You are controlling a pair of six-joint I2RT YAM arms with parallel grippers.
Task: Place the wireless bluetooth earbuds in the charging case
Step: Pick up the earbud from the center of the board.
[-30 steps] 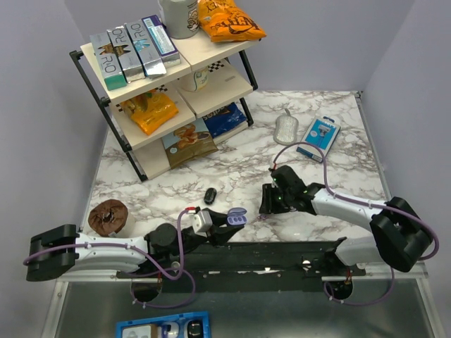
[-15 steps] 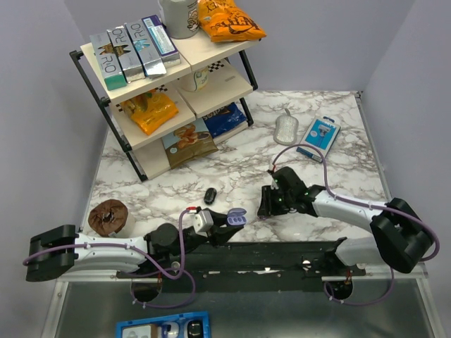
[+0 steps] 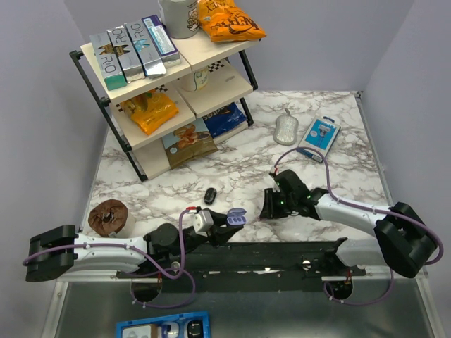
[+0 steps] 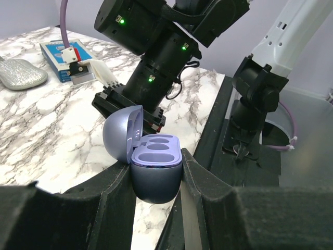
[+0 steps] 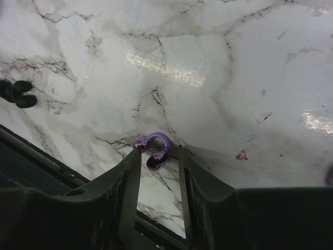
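Between both arms on table (image 3: 239, 169), black earbuds (image 3: 210, 195) lie touching, left of R claw (image 5: 158, 152) & nearer L claw (image 4: 155, 182), which clamps open charging case (image 4: 156, 156); R claw sits narrow, astride a purple bit (image 5: 156, 139), grip unclear.

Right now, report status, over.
Left gripper shut on open charging case, wells empty. Right gripper straddles small purple piece, grip unclear. Black earbuds loose on table.

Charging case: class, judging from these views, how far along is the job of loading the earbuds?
Done: the left tool holds the charging case open and empty. In hand: the right tool straddles a small purple piece, grip unclear. Left: the black earbuds lie on the table; both insertions remain.
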